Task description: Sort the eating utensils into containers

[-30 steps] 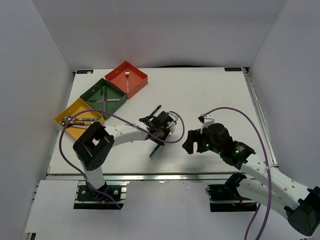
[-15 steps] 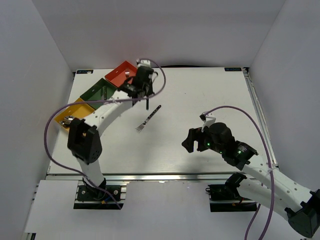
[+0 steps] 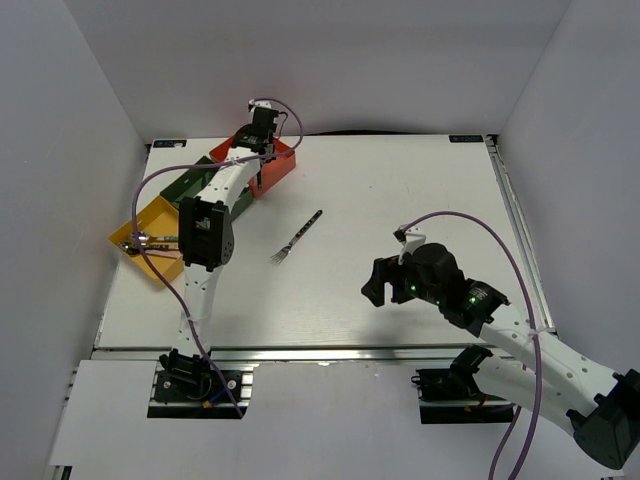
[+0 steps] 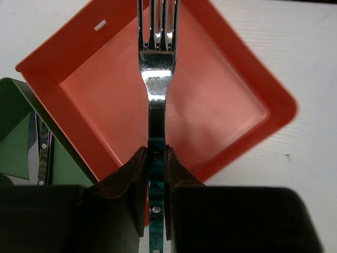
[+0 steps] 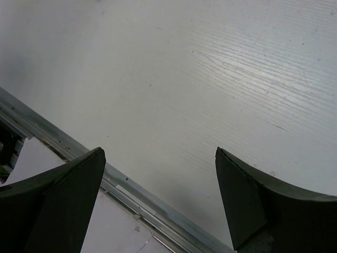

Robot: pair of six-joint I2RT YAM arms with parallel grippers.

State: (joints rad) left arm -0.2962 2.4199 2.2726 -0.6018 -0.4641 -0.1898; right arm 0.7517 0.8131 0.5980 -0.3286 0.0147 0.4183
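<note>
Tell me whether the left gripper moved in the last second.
Yes. In the top view the left gripper went up and leftward, from near the loose fork to over the red-orange tray.

Setting: robotics laboratory test cell.
Evidence: plain white panel walls [image 3: 90, 90] enclosing three sides. Flat white wood-grained desk [image 3: 420, 190] edged with bare aluminium rail [image 3: 330, 352]. White-and-black jointed left robot arm [image 3: 228, 182] and matching right robot arm [image 3: 540, 350], each bolted to black base plates [image 3: 200, 385] at the near edge. Purple cables [image 3: 470, 218] looping along both.
</note>
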